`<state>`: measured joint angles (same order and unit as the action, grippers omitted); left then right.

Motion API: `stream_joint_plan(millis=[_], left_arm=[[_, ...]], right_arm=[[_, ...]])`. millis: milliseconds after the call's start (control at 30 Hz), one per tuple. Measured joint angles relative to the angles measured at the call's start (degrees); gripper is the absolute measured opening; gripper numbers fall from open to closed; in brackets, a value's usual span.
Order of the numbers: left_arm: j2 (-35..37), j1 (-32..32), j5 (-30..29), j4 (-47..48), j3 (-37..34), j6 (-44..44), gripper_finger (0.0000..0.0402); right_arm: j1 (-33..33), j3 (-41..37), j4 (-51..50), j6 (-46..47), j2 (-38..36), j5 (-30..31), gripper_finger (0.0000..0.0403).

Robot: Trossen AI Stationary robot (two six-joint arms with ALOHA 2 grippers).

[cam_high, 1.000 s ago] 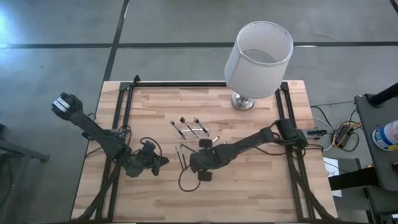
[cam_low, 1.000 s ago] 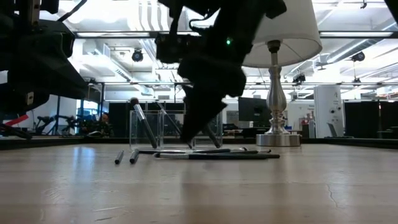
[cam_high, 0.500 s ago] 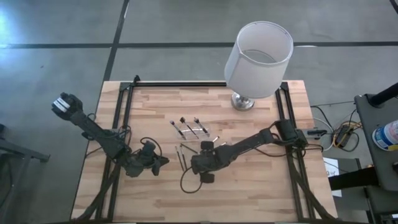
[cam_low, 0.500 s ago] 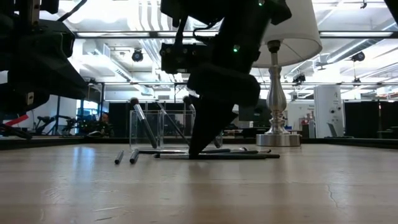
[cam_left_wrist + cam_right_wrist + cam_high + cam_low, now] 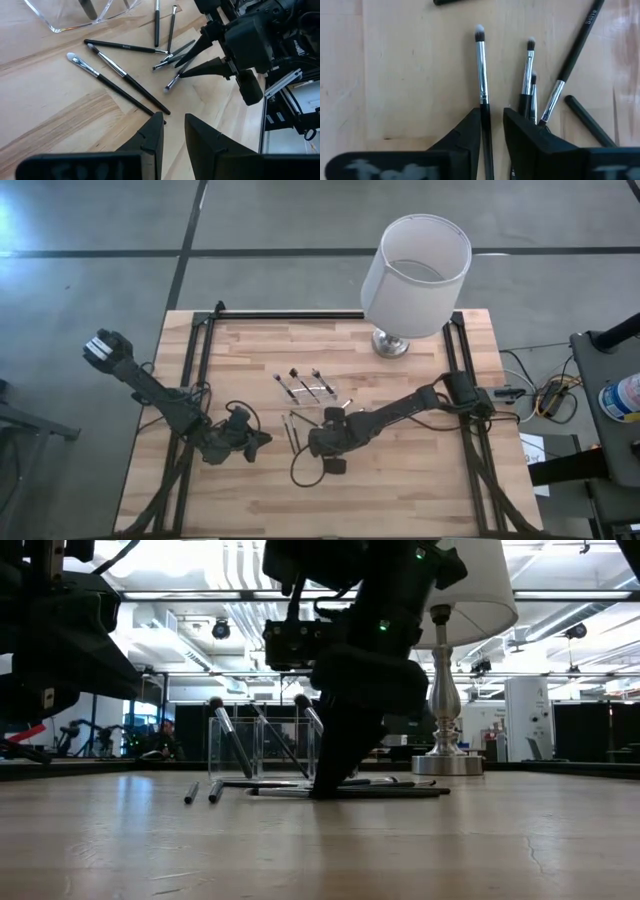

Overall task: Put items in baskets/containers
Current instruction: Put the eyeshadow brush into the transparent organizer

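Several thin brushes with silvery shafts and dark ends lie loose on the wood in front of a small clear tray [image 5: 262, 750]; a few more [image 5: 305, 385] stand leaning in the tray. My right gripper [image 5: 491, 120] points steeply down among the loose ones. It is open, with one finger on each side of the black handle of one brush [image 5: 481, 75]. Its fingertips [image 5: 325, 790] are at the tabletop. My left gripper [image 5: 173, 130] waits open and bare to the left [image 5: 262, 438], looking at the brushes. My right gripper comes from above, and the brush's black handle [image 5: 485, 131] runs lengthwise between its two fingers. The handle lies close against one finger [image 5: 470, 135], with a gap to the other. I cannot tell whether the finger touches it. The brush lies flat on the table.
A white drum-shaded lamp [image 5: 415, 265] stands on its metal base [image 5: 390, 343] at the far right. More brushes [image 5: 530, 75] lie right beside the right fingers. A black cable loop [image 5: 305, 470] lies nearer the front edge. The tray's corner [image 5: 75, 15] shows beyond the brushes.
My right gripper has sunk from a little above the table until its fingertips are at the tabletop, among the loose brushes. The brushes and the tray have stayed where they were.
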<state>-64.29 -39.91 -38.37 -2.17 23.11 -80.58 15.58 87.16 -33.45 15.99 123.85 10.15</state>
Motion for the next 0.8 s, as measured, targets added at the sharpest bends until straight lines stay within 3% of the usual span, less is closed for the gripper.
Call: stream_joint_plan(millis=[433, 800], left_arm=[[0.0, 0.0, 0.0, 0.0, 0.0, 0.0, 0.0071], [0.0, 0.0, 0.0, 0.0, 0.0, 0.0, 0.0071]], right_arm=[[0.5, -3.4, 0.2, -1.4, -0.4, 0.2, 0.0072], [1.2, -3.2, -1.1, 2.3, -0.3, -1.0, 0.0015]])
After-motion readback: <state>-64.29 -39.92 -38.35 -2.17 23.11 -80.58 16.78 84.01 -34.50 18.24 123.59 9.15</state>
